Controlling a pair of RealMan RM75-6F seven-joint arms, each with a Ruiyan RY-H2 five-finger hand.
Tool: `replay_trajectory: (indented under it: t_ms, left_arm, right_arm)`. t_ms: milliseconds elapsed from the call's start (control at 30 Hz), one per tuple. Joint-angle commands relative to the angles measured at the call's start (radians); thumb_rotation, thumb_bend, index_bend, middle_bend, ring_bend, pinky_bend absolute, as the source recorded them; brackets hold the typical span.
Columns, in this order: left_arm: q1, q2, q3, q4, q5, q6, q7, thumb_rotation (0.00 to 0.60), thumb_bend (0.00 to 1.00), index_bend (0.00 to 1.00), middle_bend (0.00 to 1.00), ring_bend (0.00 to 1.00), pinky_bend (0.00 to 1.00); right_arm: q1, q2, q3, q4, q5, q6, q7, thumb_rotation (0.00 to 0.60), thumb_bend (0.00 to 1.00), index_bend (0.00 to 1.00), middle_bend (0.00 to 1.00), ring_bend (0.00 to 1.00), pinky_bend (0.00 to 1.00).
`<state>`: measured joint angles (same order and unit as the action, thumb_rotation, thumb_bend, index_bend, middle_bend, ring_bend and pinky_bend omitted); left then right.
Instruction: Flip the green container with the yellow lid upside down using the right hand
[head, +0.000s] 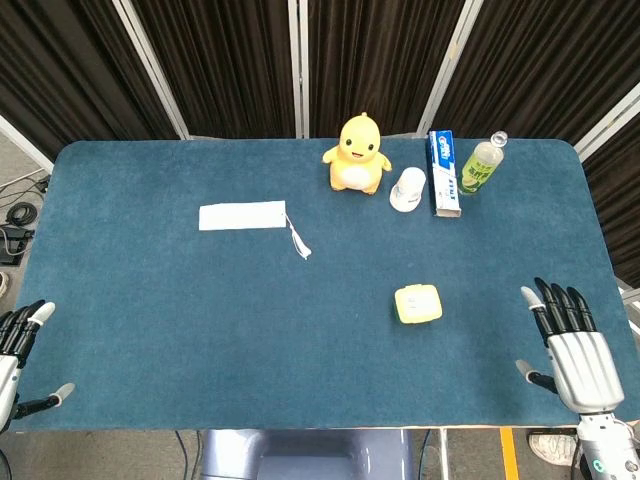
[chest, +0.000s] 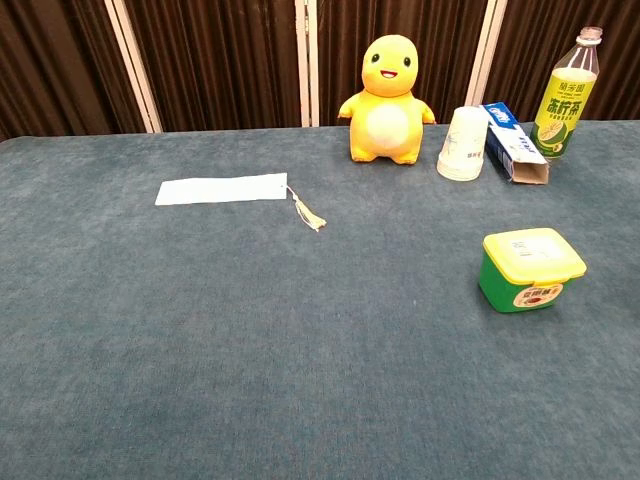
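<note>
Container: one green container (chest: 528, 272) with yellow lid on top, upright on the blue table (head: 200, 330), right of centre
Head view only: right hand (head: 572, 345) flat, fingers spread, holding nothing, right of the container; left hand (head: 18, 350) at the left edge, partly cut off, fingers apart, nothing in it
Chest view only: container's green wall and label
Back row: one duck toy (head: 357, 153), one white cup (chest: 463, 144), one toothpaste box (chest: 514, 142), one bottle (chest: 569, 94)
Elsewhere: one white tag (head: 241, 215) with string
</note>
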<state>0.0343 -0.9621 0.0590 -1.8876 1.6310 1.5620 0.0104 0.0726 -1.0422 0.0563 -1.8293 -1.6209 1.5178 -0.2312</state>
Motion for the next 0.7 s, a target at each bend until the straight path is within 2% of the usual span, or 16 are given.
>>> replay_trajectory:
  t_ms: [33, 300, 467, 633, 700]
  left_arm:
    - [-0.003, -0.002, -0.004, 0.000, -0.010, -0.005, 0.004, 0.600, 0.00, 0.00, 0.00, 0.00, 0.00]
    - [-0.014, -0.006, -0.014, 0.001, -0.031, -0.023, 0.014, 0.600, 0.00, 0.00, 0.00, 0.00, 0.00]
    - [-0.032, -0.017, -0.021, 0.006, -0.062, -0.062, 0.030, 0.600, 0.00, 0.00, 0.00, 0.00, 0.00]
    - [-0.047, -0.028, -0.039, 0.007, -0.109, -0.089, 0.050, 0.600, 0.00, 0.00, 0.00, 0.00, 0.00]
    - [-0.051, -0.032, -0.045, 0.011, -0.127, -0.097, 0.052, 0.600, 0.00, 0.00, 0.00, 0.00, 0.00]
  right_arm:
    - [0.033, -0.014, 0.017, -0.011, 0.032, -0.050, -0.054, 0.600, 0.00, 0.00, 0.00, 0.00, 0.00]
    - [0.060, -0.047, 0.033, -0.021, 0.078, -0.089, -0.128, 0.600, 0.00, 0.00, 0.00, 0.00, 0.00]
    - [0.178, -0.039, 0.054, -0.045, 0.130, -0.289, -0.189, 0.600, 0.00, 0.00, 0.00, 0.00, 0.00]
    - [0.335, -0.044, 0.106, -0.097, 0.278, -0.527, -0.278, 0.600, 0.00, 0.00, 0.00, 0.00, 0.00]
    - [0.385, -0.062, 0.121, -0.101, 0.327, -0.588, -0.306, 0.600, 0.00, 0.00, 0.00, 0.00, 0.00]
